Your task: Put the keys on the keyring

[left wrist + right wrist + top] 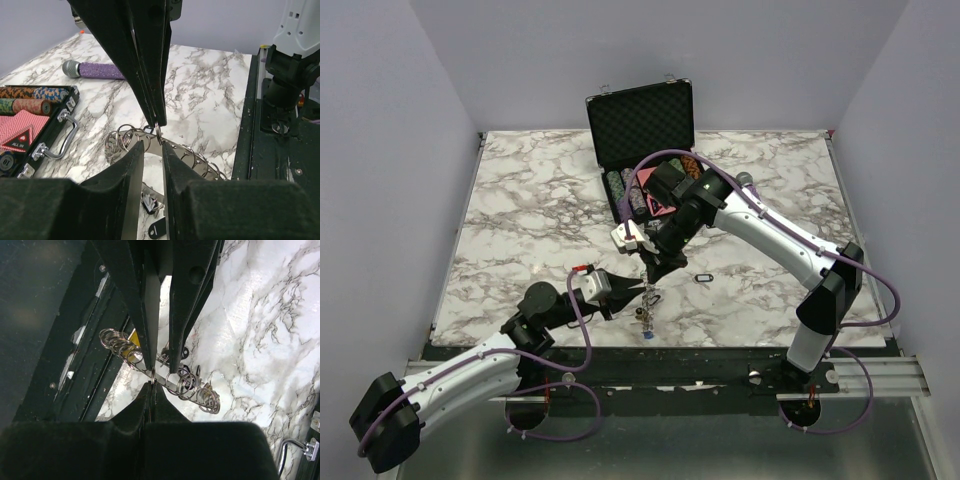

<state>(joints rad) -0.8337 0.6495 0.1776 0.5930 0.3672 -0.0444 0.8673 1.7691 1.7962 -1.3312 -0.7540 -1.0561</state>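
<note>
The keyring (197, 156) is a silver band fringed with small split rings, and it hangs above the table's near edge (646, 305). My right gripper (152, 382) is shut on one small ring at its top, also seen from the left wrist (158, 129). My left gripper (152, 147) is open with a narrow gap, its fingertips (172, 360) standing either side of that pinched ring along the band. Keys dangle beneath: a black head (157, 230) and a yellow head (133, 335). One black key (701, 277) tag lies loose on the marble.
A black chip case (642, 125) stands open at the back, its chip rows and handle (62, 140) showing in the left wrist view. A purple microphone (95, 70) lies on the marble. The table's black front rail (720, 358) runs just below the keyring.
</note>
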